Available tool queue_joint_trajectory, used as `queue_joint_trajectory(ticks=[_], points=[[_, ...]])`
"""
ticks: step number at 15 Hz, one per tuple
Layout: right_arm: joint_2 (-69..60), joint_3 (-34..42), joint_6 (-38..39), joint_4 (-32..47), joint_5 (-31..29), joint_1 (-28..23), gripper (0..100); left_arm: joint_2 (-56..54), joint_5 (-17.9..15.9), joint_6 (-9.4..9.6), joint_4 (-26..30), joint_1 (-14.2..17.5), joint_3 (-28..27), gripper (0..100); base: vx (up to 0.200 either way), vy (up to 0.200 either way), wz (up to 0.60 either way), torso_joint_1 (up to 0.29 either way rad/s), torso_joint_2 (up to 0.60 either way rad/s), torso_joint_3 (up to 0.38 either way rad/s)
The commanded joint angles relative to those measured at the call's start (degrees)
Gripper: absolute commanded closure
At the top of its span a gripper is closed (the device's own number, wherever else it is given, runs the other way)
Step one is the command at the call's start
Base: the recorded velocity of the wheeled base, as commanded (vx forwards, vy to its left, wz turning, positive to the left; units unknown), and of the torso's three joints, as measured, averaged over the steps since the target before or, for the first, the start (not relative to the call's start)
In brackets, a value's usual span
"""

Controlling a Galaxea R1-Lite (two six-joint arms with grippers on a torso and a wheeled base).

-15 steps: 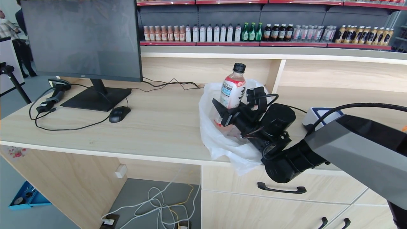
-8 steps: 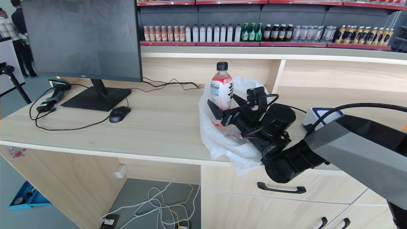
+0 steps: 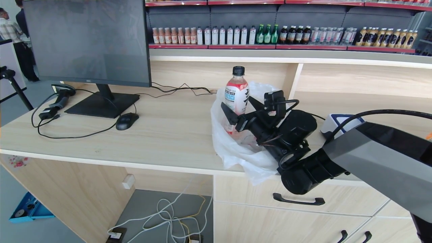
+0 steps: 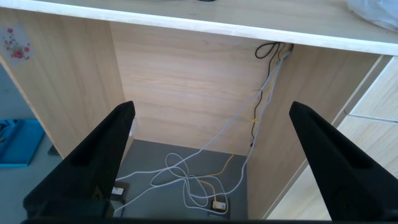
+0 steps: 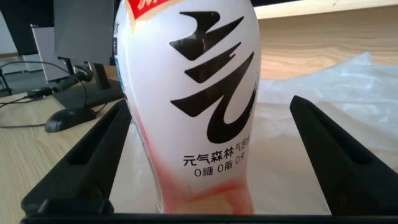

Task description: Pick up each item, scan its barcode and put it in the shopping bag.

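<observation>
A pink-and-white drink bottle (image 3: 237, 92) with a black cap stands upright inside the white plastic shopping bag (image 3: 233, 148) on the wooden counter (image 3: 162, 135). My right gripper (image 3: 238, 108) is open, one finger on each side of the bottle's lower half. The right wrist view has the bottle (image 5: 193, 106) filling the gap in my right gripper (image 5: 210, 104), with bag plastic (image 5: 336, 81) behind it. My left gripper (image 4: 211, 106) hangs open and empty below the counter's edge, above floor cables.
On the counter's left are a monitor (image 3: 87, 40), a black mouse (image 3: 127, 120) and a handheld scanner (image 3: 60, 96) with trailing cables. A white device (image 3: 337, 123) sits right of the bag. A raised ledge and bottle shelves stand behind.
The bottle went from tilted to upright and shifted left in the bag. My right gripper has opened wider.
</observation>
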Motion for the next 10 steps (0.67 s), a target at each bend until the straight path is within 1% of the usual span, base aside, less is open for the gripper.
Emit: queue_joint_trajectory(ticks=[1, 4, 7, 10], points=[[0.19, 0.47, -0.25, -1.87, 0.02, 0.02, 0, 0.06, 0.04, 0.00, -0.02, 0.00, 0.00, 0, 0.000, 0.000, 0.00, 0.000, 0.00, 0.000], [-0.69, 2.67, -0.60, -3.11, -0.07, 0.11, 0, 0.06, 0.04, 0.08, -0.02, 0.00, 0.00, 0, 0.000, 0.000, 0.00, 0.000, 0.00, 0.000], [-2.80, 3.10, -1.39, -3.11, -1.74, 0.02, 0, 0.06, 0.04, 0.08, -0.02, 0.00, 0.00, 0, 0.000, 0.000, 0.00, 0.000, 0.00, 0.000], [-5.35, 4.77, -3.50, -3.11, -2.00, 0.02, 0, 0.06, 0.04, 0.08, 0.07, 0.00, 0.00, 0, 0.000, 0.000, 0.00, 0.000, 0.00, 0.000]])
